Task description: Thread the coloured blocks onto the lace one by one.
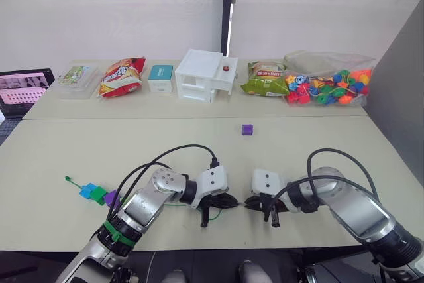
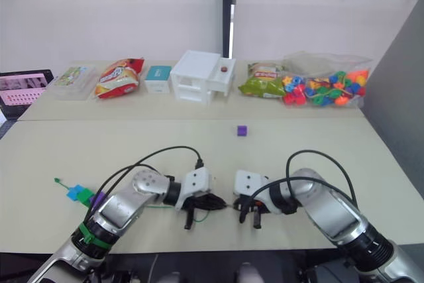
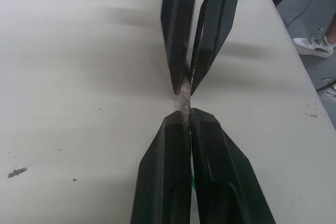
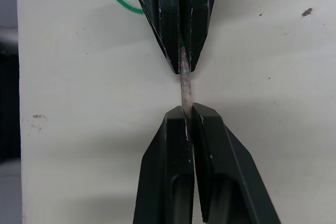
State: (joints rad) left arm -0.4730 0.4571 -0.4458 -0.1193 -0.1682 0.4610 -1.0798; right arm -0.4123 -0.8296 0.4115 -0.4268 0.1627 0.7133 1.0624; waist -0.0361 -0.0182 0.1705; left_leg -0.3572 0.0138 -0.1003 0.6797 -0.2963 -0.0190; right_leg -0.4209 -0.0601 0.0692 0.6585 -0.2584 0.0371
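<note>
The lace's grey tip (image 4: 185,85) is pinched tip-to-tip by the left gripper (image 1: 223,201) and right gripper (image 1: 255,203); one grip should be kept firm before the other is loosened.

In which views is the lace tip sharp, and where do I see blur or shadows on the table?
Left wrist view: the lace tip is slightly soft between the two pairs of fingers, and the table shows streaky blur. Right wrist view: the tip is clearer, with a faint shadow beside it. Left eye view: even light, with soft shadows under the left gripper and the right gripper.
</note>
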